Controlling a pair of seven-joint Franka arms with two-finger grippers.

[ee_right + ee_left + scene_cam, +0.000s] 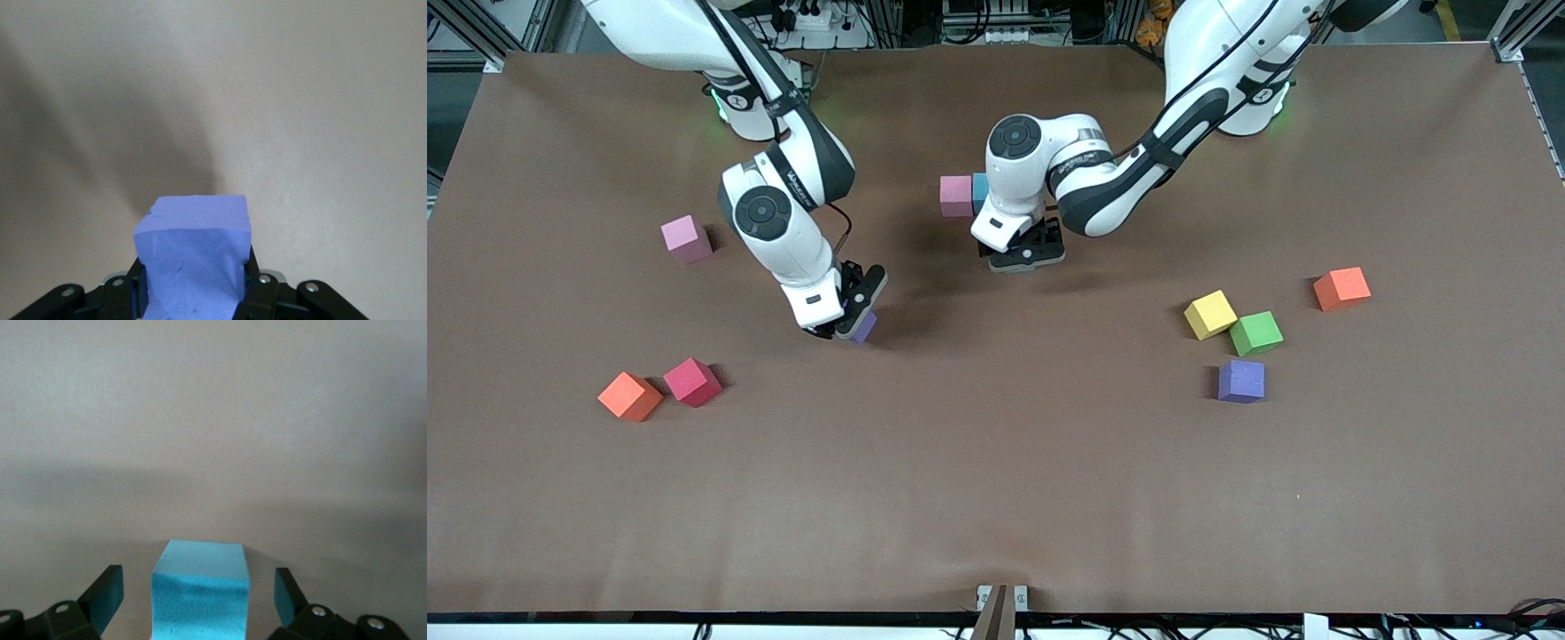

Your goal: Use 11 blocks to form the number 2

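My left gripper [1021, 256] stands open above the table's middle, beside a pink block [956, 196]. A light blue block [200, 590] sits between its spread fingers [107, 597], touching neither. A light blue block [980, 191] shows against the pink one, mostly hidden by the left wrist. I cannot tell whether it is the same one. My right gripper [852, 313] is shut on a purple block [863, 327], low over the table. That purple block [193, 257] is squeezed between the right gripper [193, 287] fingers. No number 2 shape shows.
Loose blocks lie around. Toward the right arm's end are a pink [687, 238], a red [692, 381] and an orange [631, 396] one. Toward the left arm's end are a yellow [1210, 314], a green [1256, 333], a purple [1241, 380] and an orange [1342, 288] one.
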